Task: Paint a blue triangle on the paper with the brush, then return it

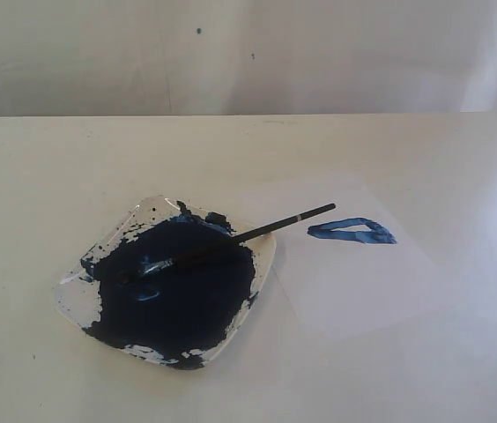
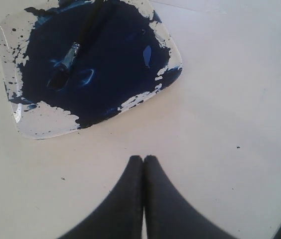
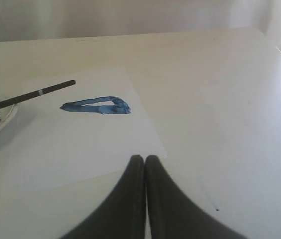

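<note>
Seen from the exterior view, the brush (image 1: 231,240) lies across the dish (image 1: 68,295). Its bristles sit in the dark blue paint (image 1: 178,300) and its handle runs out over the rim toward 2 o'clock, ending above the upper part of the paper (image 1: 354,282). The paper lies flat on the table (image 1: 55,159) at 3 o'clock from the dish, just beside it. The triangle (image 1: 354,236), a flattened blue outline, sits on the paper's upper part, at 5 o'clock from the handle end and a little apart from it. The left claw (image 2: 143,164) is pressed together, holding nothing, above bare table near the dish. The right claw (image 3: 145,162) is likewise together and empty, over the paper's near edge, well apart from the brush
</note>
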Controlling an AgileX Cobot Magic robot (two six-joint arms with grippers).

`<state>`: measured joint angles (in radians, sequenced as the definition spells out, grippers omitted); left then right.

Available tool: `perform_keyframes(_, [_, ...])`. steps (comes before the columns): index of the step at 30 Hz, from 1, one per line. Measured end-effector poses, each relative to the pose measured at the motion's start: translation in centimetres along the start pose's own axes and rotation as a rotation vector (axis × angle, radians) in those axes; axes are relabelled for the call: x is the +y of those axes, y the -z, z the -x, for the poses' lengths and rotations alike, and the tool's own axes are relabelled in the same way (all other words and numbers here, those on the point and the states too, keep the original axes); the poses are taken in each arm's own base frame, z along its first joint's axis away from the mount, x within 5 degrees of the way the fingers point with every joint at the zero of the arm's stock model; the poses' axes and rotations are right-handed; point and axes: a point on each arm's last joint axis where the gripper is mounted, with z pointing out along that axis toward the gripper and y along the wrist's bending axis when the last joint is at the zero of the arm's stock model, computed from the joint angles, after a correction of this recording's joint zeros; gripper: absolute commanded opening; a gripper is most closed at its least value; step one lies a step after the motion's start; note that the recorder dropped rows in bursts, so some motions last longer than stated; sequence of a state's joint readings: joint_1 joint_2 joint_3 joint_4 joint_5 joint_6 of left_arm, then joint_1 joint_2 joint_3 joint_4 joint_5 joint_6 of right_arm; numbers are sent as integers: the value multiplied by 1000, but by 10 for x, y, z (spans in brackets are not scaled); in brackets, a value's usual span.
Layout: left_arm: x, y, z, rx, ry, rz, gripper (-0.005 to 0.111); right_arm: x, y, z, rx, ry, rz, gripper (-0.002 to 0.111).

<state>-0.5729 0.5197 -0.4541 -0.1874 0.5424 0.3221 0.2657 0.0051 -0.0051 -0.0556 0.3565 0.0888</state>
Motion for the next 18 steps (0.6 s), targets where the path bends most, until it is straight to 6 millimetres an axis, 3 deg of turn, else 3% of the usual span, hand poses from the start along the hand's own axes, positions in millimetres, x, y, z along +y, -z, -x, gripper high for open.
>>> perform_keyframes(18, [0,0,0,0,0,0,0,3,0,0,0,11,36,0])
